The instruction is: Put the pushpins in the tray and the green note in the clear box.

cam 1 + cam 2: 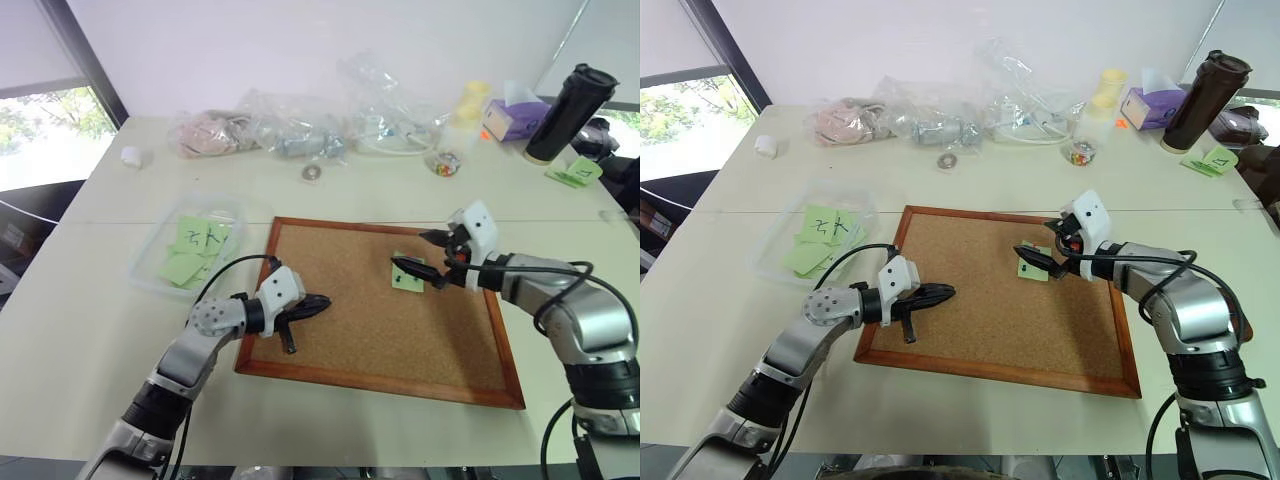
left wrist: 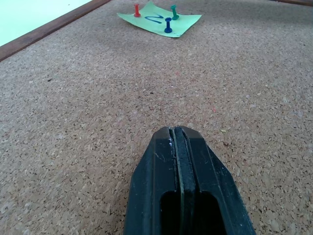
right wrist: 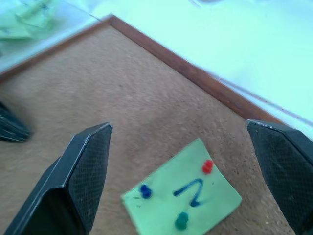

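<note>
Right gripper: one, jaws spread wide, holding nothing, poised just above the green note and pointing down at it. Left gripper: one, fingers pressed together on nothing, lying low over the bare near-left part of the cork board, well apart from the note.

Progress, as judged: nothing delivered. The note was still fastened to the board toward its far right side, and every pin stood in it.

Pushpins, counted in the wrist views: three. One red pushpin, one blue pushpin, one green pushpin, set around a dark handwritten mark on the note.

Green note to be moved: one, flat on the cork.

Clear box: one, on the bench just left of the board, already containing several other green notes; their exact number could not be told.

Tray: none could be identified with certainty.

Remaining, as judged: pull all three pins and deposit them, then lift the freed note across to the box.

Other items at the far edge of the bench: a heap of clear plastic bags, one dark bottle.
</note>
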You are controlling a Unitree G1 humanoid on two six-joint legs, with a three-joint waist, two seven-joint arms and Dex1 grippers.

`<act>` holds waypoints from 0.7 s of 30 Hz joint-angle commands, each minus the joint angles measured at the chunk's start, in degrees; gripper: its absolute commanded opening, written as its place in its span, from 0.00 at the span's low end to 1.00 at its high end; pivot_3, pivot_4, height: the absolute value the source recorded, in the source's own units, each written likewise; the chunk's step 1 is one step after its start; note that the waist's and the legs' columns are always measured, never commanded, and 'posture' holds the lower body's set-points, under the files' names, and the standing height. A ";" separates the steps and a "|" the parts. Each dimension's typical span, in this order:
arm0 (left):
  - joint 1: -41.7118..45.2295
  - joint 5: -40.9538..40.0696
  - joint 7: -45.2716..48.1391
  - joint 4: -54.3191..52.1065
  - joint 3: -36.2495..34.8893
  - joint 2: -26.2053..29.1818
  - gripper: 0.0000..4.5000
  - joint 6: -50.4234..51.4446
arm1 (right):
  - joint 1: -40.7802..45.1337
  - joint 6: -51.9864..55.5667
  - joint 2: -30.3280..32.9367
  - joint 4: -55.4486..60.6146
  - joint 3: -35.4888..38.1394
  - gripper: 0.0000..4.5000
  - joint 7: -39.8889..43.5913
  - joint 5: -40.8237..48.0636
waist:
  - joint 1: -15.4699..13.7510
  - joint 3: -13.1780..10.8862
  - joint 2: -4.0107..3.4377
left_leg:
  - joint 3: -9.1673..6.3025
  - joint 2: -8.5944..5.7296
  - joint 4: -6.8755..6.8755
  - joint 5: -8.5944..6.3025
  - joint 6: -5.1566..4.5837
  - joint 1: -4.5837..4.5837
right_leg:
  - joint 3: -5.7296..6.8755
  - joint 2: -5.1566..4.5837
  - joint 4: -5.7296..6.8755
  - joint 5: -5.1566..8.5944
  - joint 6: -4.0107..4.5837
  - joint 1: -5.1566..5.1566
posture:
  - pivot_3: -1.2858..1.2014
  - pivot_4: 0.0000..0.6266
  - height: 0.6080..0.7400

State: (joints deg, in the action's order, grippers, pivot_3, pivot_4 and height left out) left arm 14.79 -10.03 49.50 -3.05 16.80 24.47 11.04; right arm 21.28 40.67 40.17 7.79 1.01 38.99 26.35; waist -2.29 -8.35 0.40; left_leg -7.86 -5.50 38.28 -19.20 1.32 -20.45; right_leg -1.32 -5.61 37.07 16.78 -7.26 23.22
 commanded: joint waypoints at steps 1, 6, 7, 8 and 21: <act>-0.99 1.42 -0.86 0.01 0.28 0.53 0.00 1.98 | 1.99 -2.86 -0.86 -3.63 -1.47 1.00 -0.35 -3.75 | 0.09 0.00 -0.01 | 0.00 0.00 0.00 0.00 0.00 0.00 | 0.00 0.01 0.01 0.00 0.00 0.01 | 0.52 0.24 1.00; -1.32 1.40 -1.21 -1.23 -0.06 0.85 0.00 2.82 | 3.10 -6.00 -2.08 -8.09 -3.32 1.00 -0.03 -7.52 | 0.20 0.01 -0.02 | 0.00 0.00 -0.01 0.00 0.00 -0.01 | -0.01 0.01 0.04 0.00 0.00 0.06 | 0.52 0.24 1.00; -1.46 1.36 -1.34 -1.54 -0.11 0.93 0.00 3.01 | 3.37 -6.35 -2.53 -8.75 -3.50 1.00 -0.14 -7.99 | 0.24 0.01 -0.02 | 0.00 0.00 -0.01 0.00 0.00 -0.01 | -0.01 0.01 0.04 0.00 0.00 0.06 | 0.52 0.24 1.00; -1.57 1.31 -1.46 -1.81 -0.15 0.99 0.00 3.18 | 3.65 -6.60 -2.95 -9.33 -3.61 1.00 -0.27 -8.43 | 0.27 0.01 -0.02 | 0.00 0.00 -0.01 0.00 0.00 -0.01 | -0.01 0.01 0.04 0.00 0.00 0.07 | 0.52 0.24 1.00; -2.09 1.06 -2.32 -3.35 -0.27 0.99 0.00 4.42 | 4.33 -8.25 -2.95 -11.60 -4.42 0.10 1.38 -12.46 | 0.33 0.01 -0.03 | 0.01 0.01 -0.03 0.00 0.00 -0.01 | -0.01 0.02 0.04 0.00 0.00 0.09 | 0.52 0.24 1.00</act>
State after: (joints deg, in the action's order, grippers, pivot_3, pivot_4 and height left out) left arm 13.67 -9.96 47.41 -6.37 16.56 24.86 14.62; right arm 25.08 32.85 36.69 -3.95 -4.45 40.94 14.89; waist -1.96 -8.34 0.37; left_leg -7.85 -5.49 38.25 -19.20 1.32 -20.46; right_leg -1.33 -5.59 37.12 16.78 -7.26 23.31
